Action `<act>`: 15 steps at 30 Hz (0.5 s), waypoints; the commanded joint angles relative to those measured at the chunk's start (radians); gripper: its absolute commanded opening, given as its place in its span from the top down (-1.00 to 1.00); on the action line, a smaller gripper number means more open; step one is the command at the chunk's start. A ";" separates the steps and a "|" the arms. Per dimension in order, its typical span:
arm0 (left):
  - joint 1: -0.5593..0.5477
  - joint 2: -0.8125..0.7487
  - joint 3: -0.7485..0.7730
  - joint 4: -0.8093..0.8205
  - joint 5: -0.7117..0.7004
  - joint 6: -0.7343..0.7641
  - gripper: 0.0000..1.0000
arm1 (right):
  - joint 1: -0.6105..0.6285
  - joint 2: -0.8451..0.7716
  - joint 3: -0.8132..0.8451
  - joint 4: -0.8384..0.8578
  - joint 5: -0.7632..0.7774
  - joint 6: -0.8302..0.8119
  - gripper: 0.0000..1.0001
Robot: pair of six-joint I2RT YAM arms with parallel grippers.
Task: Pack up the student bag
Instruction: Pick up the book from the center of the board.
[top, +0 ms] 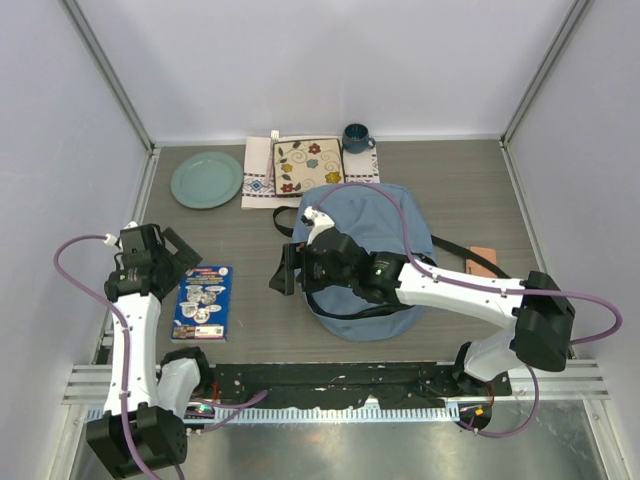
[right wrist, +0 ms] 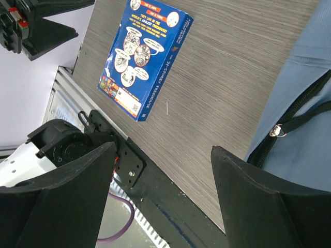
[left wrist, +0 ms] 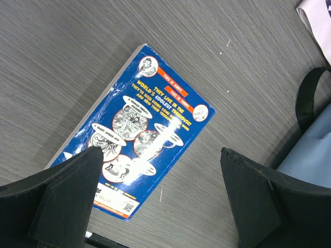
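Two blunt, matte black fingers fill the bottom corners of the left wrist view: the left gripper [left wrist: 161,155] is spread wide with nothing between its jaws, hanging over the lower end of a glossy blue paperback [left wrist: 139,129] that lies flat on the grey wood-grain table [left wrist: 62,57]. Glare whitens part of the cover, but "THEY LIVE IN THE WORLD'S COOLEST TREEHOUSE!" can be read, with "THIS IS ANDY" and "THIS IS TERRY" on orange bands above it; the speech-bubble text is too small to read. The right gripper [right wrist: 163,150] is likewise spread and empty. In its view the book's spine shows "STOREY TREEHOUSE" (the number before it is hard to make out). The right edge of that frame holds the student bag [right wrist: 305,77], cut off there, its soft light-blue fabric crossed by a dark zipper line with a small metal pull [right wrist: 277,132]. In the overhead view the bag [top: 370,215] lies right of centre, its lower middle hidden by the right arm, with the book [top: 203,302] well apart at lower left. Along the upper edge sit a round pale-green plate [top: 206,179], a white embroidered cloth [top: 258,175] under a square flower-patterned dish [top: 308,165], and a dark blue mug [top: 356,138].
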 commanded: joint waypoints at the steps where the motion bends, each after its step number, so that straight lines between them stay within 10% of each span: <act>1: 0.007 -0.003 0.005 0.053 0.050 0.036 -0.99 | -0.003 0.031 0.073 -0.001 0.014 -0.035 -0.61; 15: 0.005 -0.047 -0.018 0.087 0.096 0.022 -0.99 | -0.008 0.037 0.036 -0.078 0.068 0.048 -0.62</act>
